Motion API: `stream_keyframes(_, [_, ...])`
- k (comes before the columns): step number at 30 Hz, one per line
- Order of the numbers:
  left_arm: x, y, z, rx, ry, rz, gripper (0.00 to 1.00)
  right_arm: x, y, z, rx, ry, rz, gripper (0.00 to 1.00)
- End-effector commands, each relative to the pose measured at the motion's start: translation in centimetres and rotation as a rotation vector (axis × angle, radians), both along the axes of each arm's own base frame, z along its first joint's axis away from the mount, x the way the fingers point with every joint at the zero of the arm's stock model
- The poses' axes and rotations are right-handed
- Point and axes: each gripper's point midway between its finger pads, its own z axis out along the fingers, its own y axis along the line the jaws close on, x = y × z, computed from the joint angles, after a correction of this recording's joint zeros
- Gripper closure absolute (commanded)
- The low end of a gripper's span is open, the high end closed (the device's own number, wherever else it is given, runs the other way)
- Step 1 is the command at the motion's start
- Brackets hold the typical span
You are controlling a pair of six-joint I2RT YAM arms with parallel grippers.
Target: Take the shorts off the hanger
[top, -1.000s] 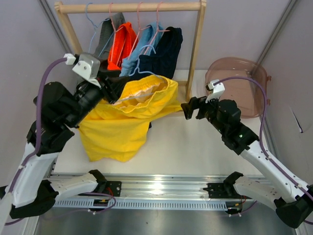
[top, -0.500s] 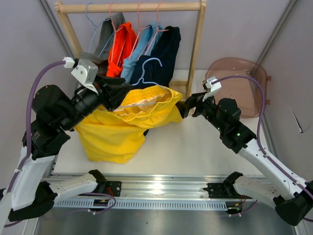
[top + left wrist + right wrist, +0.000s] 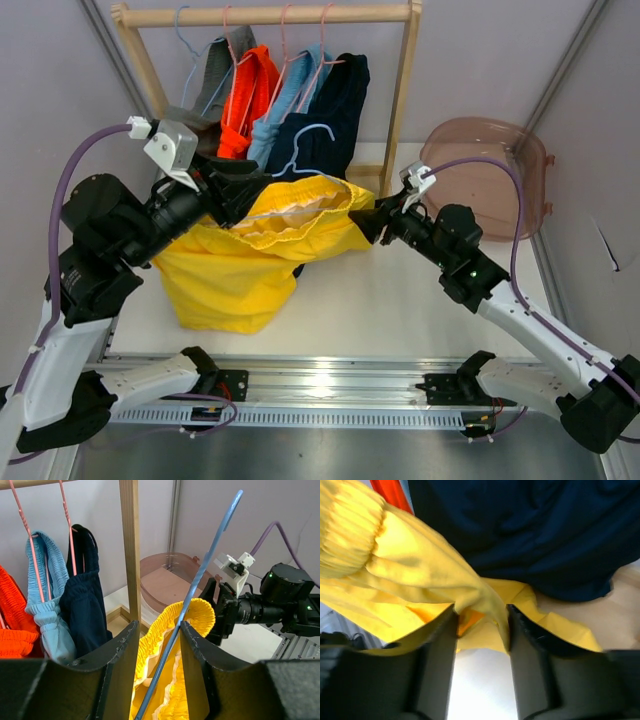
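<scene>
The yellow shorts (image 3: 250,260) hang on a blue wire hanger (image 3: 216,545) held up in front of the wooden rack (image 3: 265,14). My left gripper (image 3: 240,185) is shut on the hanger, whose wire runs slantwise between the fingers (image 3: 157,627) above the gathered yellow waistband (image 3: 195,615). My right gripper (image 3: 362,225) has come in from the right, and its jaws are closing on a fold at the right corner of the yellow shorts (image 3: 420,565); the cloth touches both fingers (image 3: 481,612). Grey (image 3: 215,75), orange (image 3: 250,90), light blue (image 3: 285,100) and navy (image 3: 335,110) shorts hang on the rack.
A translucent pink bin (image 3: 490,170) stands at the back right of the white table. The rack's right post (image 3: 402,90) rises just behind my right gripper. The navy shorts (image 3: 530,530) hang close above that gripper. Grey walls close in both sides.
My right gripper moved left to the corner of the yellow shorts and is closing on the cloth. The left gripper shifted the hanger slightly and keeps its hold.
</scene>
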Motion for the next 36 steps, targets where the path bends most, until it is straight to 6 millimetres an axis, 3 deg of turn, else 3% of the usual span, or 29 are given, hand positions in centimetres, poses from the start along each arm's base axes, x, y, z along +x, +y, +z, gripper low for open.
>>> stream_keyframes(1, [-1.5, 1.1, 4.2, -0.109, -0.090, -0.009, 1.00, -0.5, 1.1, 0.4, 0.035, -0.022, 0.049, 0.56])
stream_keyframes(9, [-0.9, 2.0, 4.4, -0.111, -0.102, 0.047, 1.00, -0.6, 0.1, -1.4, 0.005, 0.015, -0.005, 1.00])
stream_keyframes(12, [-0.5, 2.2, 4.2, -0.107, -0.098, 0.075, 1.00, -0.2, -1.0, -1.6, -0.004, 0.018, -0.067, 1.00])
stream_keyframes(15, [-0.3, 2.4, 3.9, -0.098, -0.094, 0.089, 1.00, 1.0, -3.4, -1.5, -0.015, 0.021, -0.203, 1.00])
stream_keyframes(18, [-0.4, 2.5, 3.5, -0.087, -0.089, 0.090, 1.00, 2.4, -6.2, -0.6, 0.009, 0.018, -0.316, 1.00])
stream_keyframes(24, [-1.2, 3.1, 3.3, -0.087, -0.087, 0.083, 1.00, 4.5, -9.9, 2.0, 0.057, 0.013, -0.412, 1.00])
stream_keyframes(30, [-1.6, 3.6, 2.9, -0.087, -0.082, 0.086, 1.00, 5.9, -10.8, 2.5, 0.062, 0.022, -0.446, 1.00])
stream_keyframes(36, [-1.2, 3.6, 2.4, -0.090, -0.080, 0.104, 1.00, 6.1, -10.2, 0.6, 0.074, 0.069, -0.428, 1.00])
